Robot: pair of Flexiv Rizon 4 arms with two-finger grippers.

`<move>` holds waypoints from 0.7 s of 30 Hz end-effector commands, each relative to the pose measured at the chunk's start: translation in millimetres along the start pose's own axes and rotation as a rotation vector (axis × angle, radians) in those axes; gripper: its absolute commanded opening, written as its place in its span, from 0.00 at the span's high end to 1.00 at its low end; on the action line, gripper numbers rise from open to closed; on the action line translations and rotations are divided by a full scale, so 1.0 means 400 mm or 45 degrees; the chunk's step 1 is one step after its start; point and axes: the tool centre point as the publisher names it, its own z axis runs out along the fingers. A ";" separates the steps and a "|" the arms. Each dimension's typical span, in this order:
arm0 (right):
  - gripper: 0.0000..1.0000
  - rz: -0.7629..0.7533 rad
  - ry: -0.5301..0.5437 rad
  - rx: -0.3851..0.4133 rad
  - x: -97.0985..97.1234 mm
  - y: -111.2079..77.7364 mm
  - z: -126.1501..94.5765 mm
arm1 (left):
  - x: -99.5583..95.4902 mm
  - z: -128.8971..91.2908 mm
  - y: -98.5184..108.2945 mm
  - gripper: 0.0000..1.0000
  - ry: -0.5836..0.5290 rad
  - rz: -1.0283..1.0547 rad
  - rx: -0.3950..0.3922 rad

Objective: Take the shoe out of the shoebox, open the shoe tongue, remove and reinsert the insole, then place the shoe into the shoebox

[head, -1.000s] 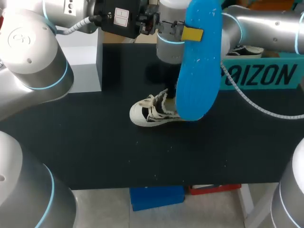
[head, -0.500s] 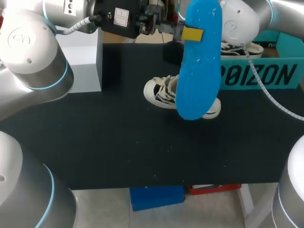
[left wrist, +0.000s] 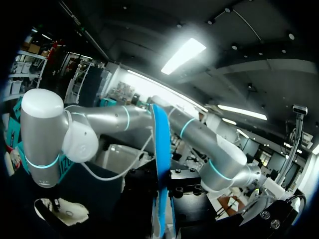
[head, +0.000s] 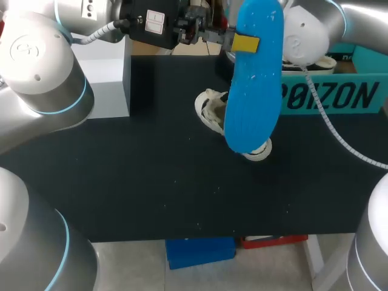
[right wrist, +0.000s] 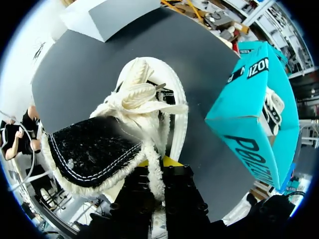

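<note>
Since the earlier frames, the right arm has carried the shoe (head: pixel 209 109) across the black table (head: pixel 151 182) to just beside the teal shoebox (head: pixel 339 94), whose side bears large black lettering. The left gripper (head: pixel 241 43) pinches the blue insole (head: pixel 251 97) upright. The right gripper (right wrist: pixel 157 169) clamps the frayed edge at the shoe's tongue.

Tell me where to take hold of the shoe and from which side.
Pinch the shoe by the frayed edge at its tongue, by the laces, coming in from above, as the right gripper does. That edge is thin enough to pinch, and the grip probably leaves the opening free for the insole.
</note>
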 end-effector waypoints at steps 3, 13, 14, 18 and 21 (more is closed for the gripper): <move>1.00 0.680 -0.050 0.009 0.032 0.019 -0.017 | -0.001 0.005 0.002 1.00 -0.003 0.000 0.003; 1.00 0.726 -0.006 0.006 0.102 0.048 0.038 | -0.001 0.005 0.002 1.00 -0.003 0.000 0.003; 1.00 0.723 -0.005 0.009 0.106 0.050 0.049 | -0.001 0.005 0.002 1.00 -0.003 0.000 0.003; 1.00 0.723 0.018 0.024 0.131 0.054 0.083 | -0.001 0.005 0.002 1.00 -0.003 0.000 0.003; 1.00 0.720 0.029 0.031 0.139 0.055 0.108 | -0.001 0.005 0.002 1.00 -0.003 0.000 0.003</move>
